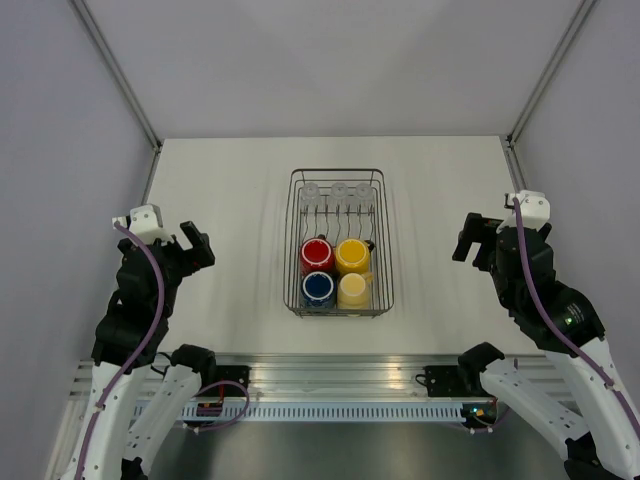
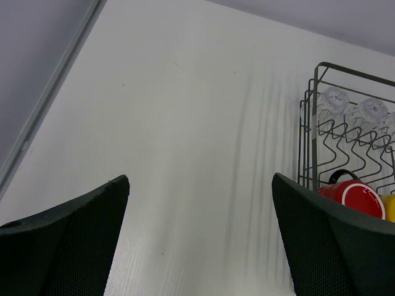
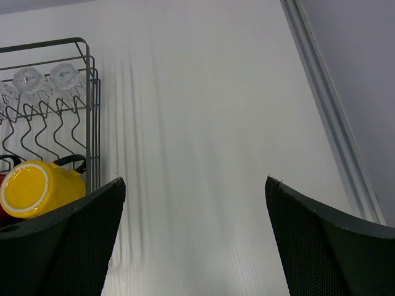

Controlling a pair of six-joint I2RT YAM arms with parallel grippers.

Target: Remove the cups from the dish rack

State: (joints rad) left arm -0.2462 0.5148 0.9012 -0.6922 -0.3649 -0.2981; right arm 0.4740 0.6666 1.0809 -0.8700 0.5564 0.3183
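The dark grey wire dish rack (image 1: 296, 240) stands at the table's middle. In its near half sit a red mug (image 1: 317, 252), a yellow mug (image 1: 350, 254), a dark blue mug (image 1: 318, 288) and a pale cream-yellow mug (image 1: 353, 290). Three clear glass tumblers (image 1: 339, 192) stand along its far end. My left gripper (image 1: 197, 247) is open and empty, left of the rack. My right gripper (image 1: 466, 240) is open and empty, right of it. The left wrist view shows the rack (image 2: 316, 117), tumblers (image 2: 353, 108) and red mug (image 2: 358, 196). The right wrist view shows the rack (image 3: 95, 117), the yellow mug (image 3: 34, 188) and tumblers (image 3: 46, 77).
The white table (image 1: 230, 190) is walled by grey panels left, right and behind, with metal posts at the back corners (image 1: 155, 145). A metal rail (image 1: 340, 375) runs along the near edge between the arm bases.
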